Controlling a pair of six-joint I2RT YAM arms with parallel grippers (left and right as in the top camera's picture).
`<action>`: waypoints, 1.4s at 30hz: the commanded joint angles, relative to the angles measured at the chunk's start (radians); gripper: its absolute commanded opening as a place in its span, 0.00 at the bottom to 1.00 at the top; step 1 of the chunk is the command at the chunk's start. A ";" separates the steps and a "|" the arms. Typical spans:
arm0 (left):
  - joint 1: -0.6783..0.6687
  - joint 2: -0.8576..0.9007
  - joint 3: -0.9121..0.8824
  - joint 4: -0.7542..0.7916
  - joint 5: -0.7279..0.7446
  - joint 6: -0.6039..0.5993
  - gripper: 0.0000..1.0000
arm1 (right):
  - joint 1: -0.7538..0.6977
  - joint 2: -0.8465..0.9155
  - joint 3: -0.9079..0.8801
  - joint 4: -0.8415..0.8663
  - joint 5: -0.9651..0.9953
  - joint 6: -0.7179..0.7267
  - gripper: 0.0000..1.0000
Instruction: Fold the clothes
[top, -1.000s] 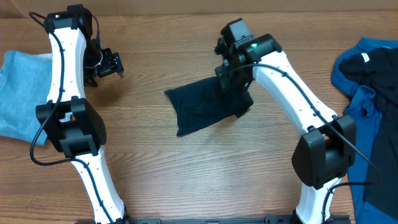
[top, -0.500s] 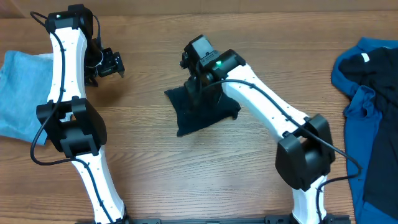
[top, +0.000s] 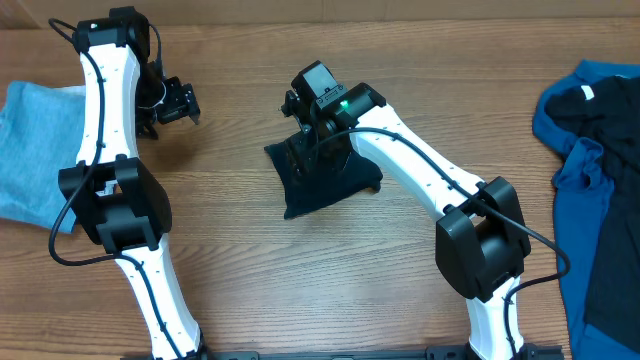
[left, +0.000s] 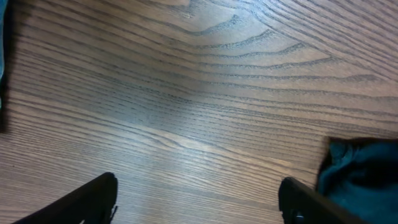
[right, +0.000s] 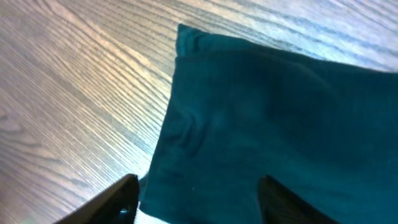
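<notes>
The right fingers (right: 118, 205) are spread apart, with nothing between them. Both dark tips hang just above the folded dark navy garment (right: 267, 112), and no contact with the fabric is visible. This garment is the reference item for all positions below.

The garment is a soft, matte, near-black cloth. It lies flat on the wood-grain surface (top: 230, 270) as a roughly four-sided, slightly skewed shape. The right wrist view shows one straight folded edge with a small pucker at its corner and shallow wrinkles just inside that edge.

The right arm (top: 420, 170) is white with black joints. It crosses over the garment's far-right portion and hides part of it in the overhead view.

The left fingers (left: 93, 202) are also spread apart and hold nothing; only bare wood grain shows between them. A bunched edge of dark fabric (left: 360, 174) appears at the right margin of the left wrist view, apart from both tips. The left arm (top: 105, 110) stands well to the left of the garment.

A light blue garment (top: 30, 150) of finely textured cloth lies further left of the reference garment, beyond the left arm, and is partly cut off by the frame edge.

A crumpled royal blue garment (top: 560, 120) lies well to the right, with a near-black garment (top: 615, 260) heaped loosely with it.
</notes>
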 joint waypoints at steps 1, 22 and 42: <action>-0.016 -0.006 0.019 0.002 0.009 0.012 0.74 | 0.002 -0.001 0.021 -0.003 -0.026 0.000 0.68; -0.529 -0.005 -0.132 0.135 0.088 0.095 0.04 | -0.270 -0.051 -0.129 -0.064 -0.015 -0.019 0.04; -0.477 -0.005 -0.576 0.373 0.078 -0.050 0.04 | -0.271 -0.041 -0.436 0.227 0.143 -0.136 0.04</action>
